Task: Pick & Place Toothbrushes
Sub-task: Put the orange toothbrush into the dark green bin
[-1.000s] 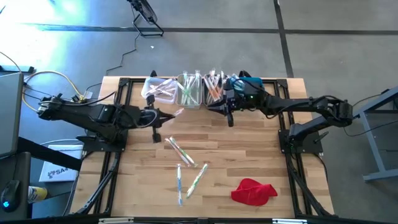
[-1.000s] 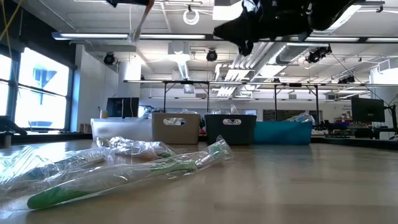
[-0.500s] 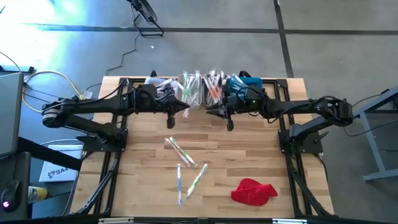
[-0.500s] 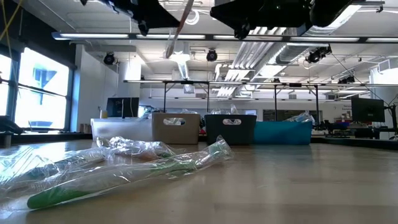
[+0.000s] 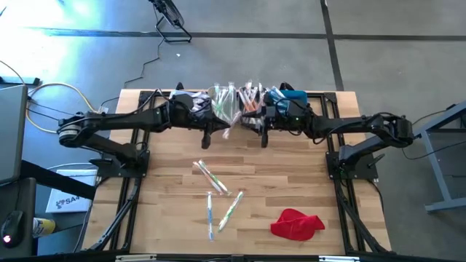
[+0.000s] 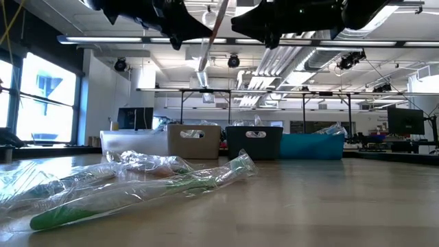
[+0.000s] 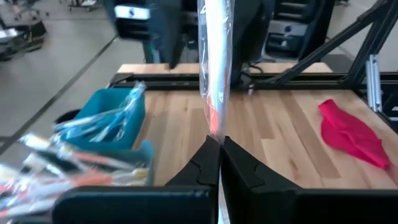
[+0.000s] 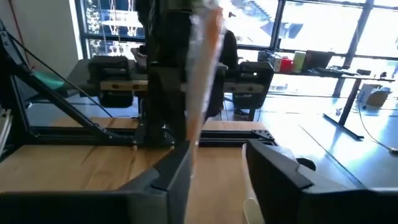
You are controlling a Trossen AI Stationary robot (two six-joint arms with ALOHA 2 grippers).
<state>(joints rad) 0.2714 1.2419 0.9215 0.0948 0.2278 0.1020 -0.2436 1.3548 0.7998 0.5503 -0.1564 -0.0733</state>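
My left gripper (image 7: pixel 219 146), pinched shut, holds a wrapped toothbrush (image 7: pixel 214 68) by one end, upper centre of the high view. Its long axis reaches toward my right gripper (image 5: pixel 263 133), parted, just beyond.

Wooden table (image 5: pixel 291 182), wrapped toothbrushes (image 5: pixel 218 193) loose at centre, red cloth (image 5: pixel 297 223) near right, row of bins (image 5: pixel 231 103) along far edge

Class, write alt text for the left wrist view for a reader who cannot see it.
The left hand, shut, pinches a wrapped orange toothbrush that stands straight up from its fingertips. Past it lie the wooden table, a blue bin holding wrapped toothbrushes, and a red cloth.
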